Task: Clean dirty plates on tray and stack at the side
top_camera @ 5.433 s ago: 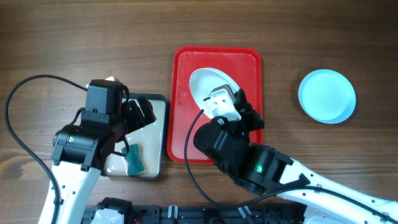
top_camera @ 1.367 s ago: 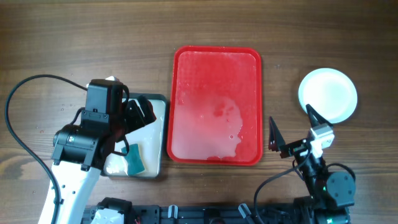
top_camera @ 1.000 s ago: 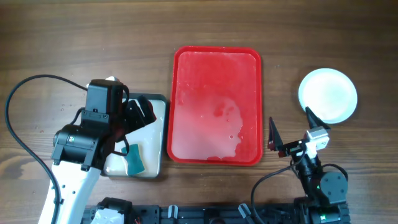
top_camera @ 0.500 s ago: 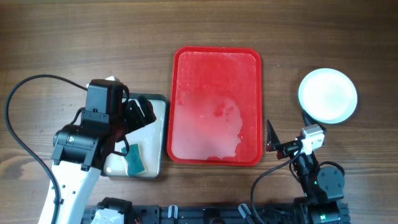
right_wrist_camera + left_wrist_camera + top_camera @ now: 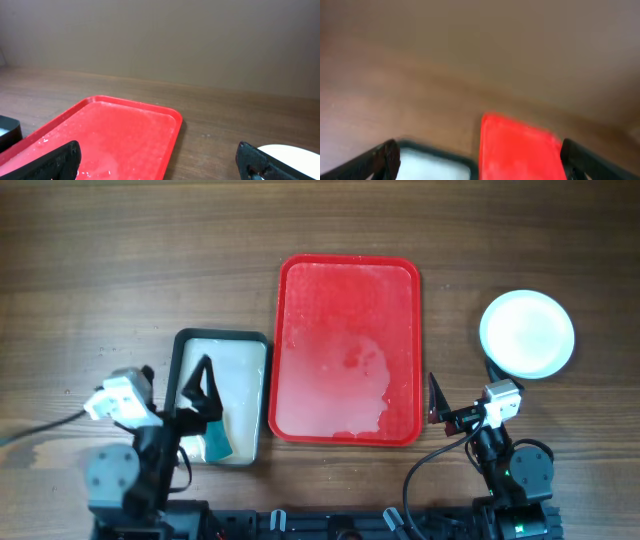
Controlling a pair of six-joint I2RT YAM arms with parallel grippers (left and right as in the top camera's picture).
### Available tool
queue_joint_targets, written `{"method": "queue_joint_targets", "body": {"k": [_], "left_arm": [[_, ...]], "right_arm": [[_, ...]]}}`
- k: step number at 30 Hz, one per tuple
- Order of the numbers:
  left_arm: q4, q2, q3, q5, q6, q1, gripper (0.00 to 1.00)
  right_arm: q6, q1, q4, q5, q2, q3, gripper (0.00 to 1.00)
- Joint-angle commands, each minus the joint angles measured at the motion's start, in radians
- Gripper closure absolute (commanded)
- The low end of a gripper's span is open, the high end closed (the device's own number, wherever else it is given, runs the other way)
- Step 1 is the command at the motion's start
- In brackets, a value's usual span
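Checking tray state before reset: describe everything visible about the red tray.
The red tray looks like plastic: rectangular, with rounded corners and a raised rim. It lies flat on the wooden table, its long side running away from the robot, and nothing stands on it. A pale, wet-looking film with a few small red smears covers much of its near half. The pan sits close against its left edge; whether they touch is unclear.

The tray (image 5: 348,310) lies at centre, the pan (image 5: 240,375) just beside it on the left with a sponge (image 5: 216,439) inside, the plates (image 5: 527,333) well apart at right.
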Motion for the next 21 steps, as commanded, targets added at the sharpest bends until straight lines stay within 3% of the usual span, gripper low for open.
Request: {"method": "queue_joint_targets", "body": {"k": [1,3,11,21], "left_arm": [[0.129,-0.177,-0.212,0.035,0.045,0.009,0.00],[0.189,-0.249,-0.298,0.038,0.036,0.014,0.00],[0.440,-0.248,-0.513,0.043,0.029,0.012,0.00],[0.364,-0.245,-0.524,0.048,0.030,0.008,0.00]], "right_arm": [[-0.012,-0.006,0.003,0.017,0.001,-0.001,0.00],[-0.011,-0.006,0.003,0.017,0.001,-0.001,0.00],[-0.012,-0.006,0.003,0.017,0.001,-0.001,0.00],[-0.012,-0.006,0.003,0.017,0.001,-0.001,0.00]]}}
